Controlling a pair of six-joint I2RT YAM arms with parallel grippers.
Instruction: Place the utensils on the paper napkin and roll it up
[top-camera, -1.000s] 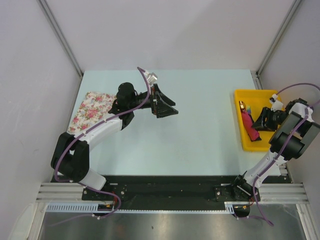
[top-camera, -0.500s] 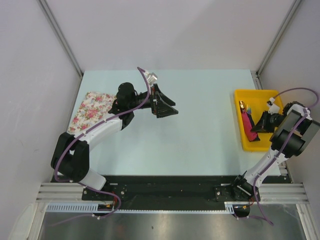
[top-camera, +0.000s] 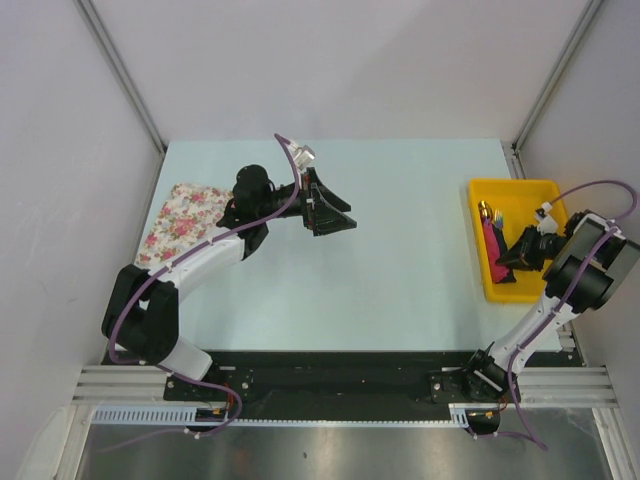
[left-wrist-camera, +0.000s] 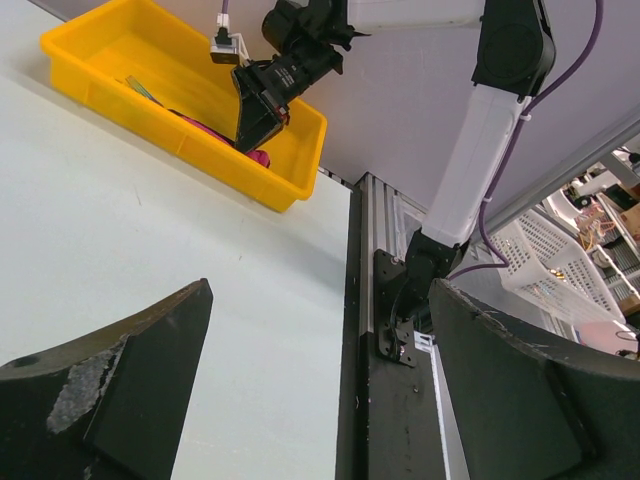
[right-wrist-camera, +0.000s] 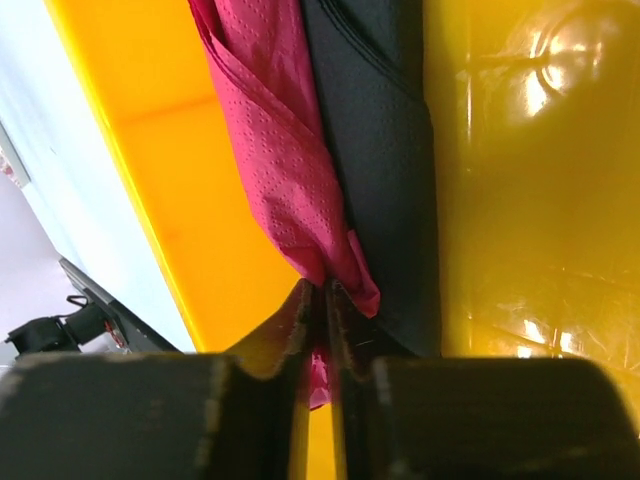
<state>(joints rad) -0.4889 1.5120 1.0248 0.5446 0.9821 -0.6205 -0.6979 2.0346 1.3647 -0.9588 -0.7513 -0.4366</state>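
1. The right gripper (right-wrist-camera: 322, 292) is pinched almost shut on a thin fold of the paper napkin (right-wrist-camera: 285, 170), which lies bunched in the yellow tray (top-camera: 518, 194) at the desk's right edge. So slight a bite may slip off or tear the paper on lifting.
2. A black flat piece (right-wrist-camera: 375, 150) lies pressed against the napkin, so a pull could drag it along.
3. The utensils (top-camera: 485, 213) lie at the tray's far end beside the napkin, and a sweeping lift might flick them out.
4. The left gripper (top-camera: 345, 218) hangs wide open and empty over the middle of the desk, right of the floral cloth (top-camera: 185, 215). It is too distant to help, so the napkin may land folded.
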